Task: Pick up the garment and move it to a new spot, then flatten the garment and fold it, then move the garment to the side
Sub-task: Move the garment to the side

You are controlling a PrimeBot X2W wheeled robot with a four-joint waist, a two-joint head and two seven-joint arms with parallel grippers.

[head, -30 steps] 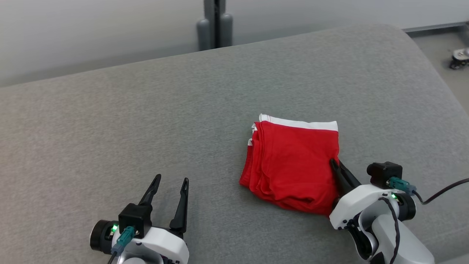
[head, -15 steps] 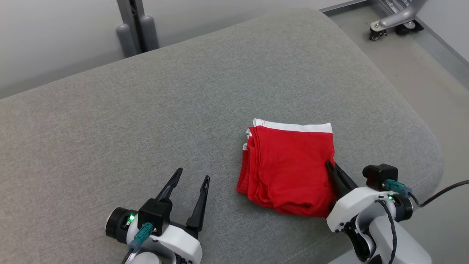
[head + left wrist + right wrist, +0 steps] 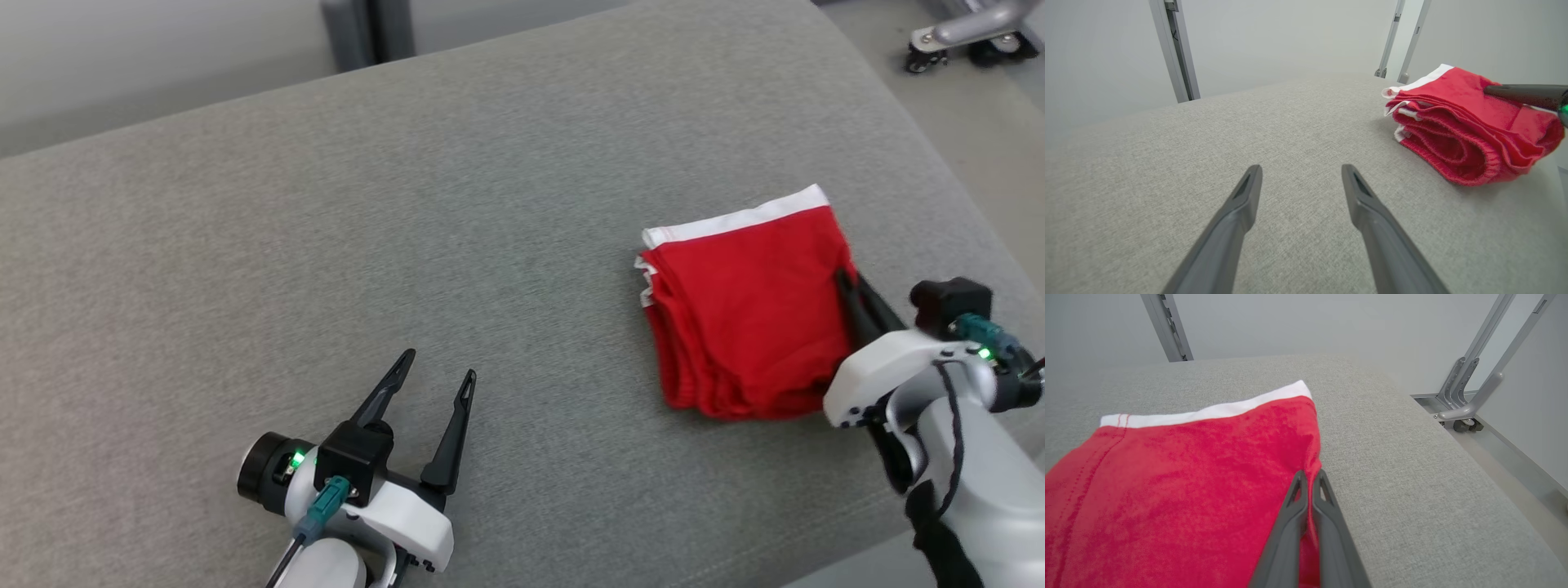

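Cannot see the lower layers of the folded garment [image 3: 747, 318] from the head view, nor how much cloth sits between the pressed-together fingers of the right gripper [image 3: 842, 279]. Loses much of the garment past the right wrist view's left and bottom edges. Crops the wheeled frame [image 3: 947, 33] at the head view's top edge.

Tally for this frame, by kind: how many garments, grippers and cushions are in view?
red garment: 1
grippers: 2, the open left gripper and the right gripper, shut on the garment's edge
grey cushion: 1
Total: 4
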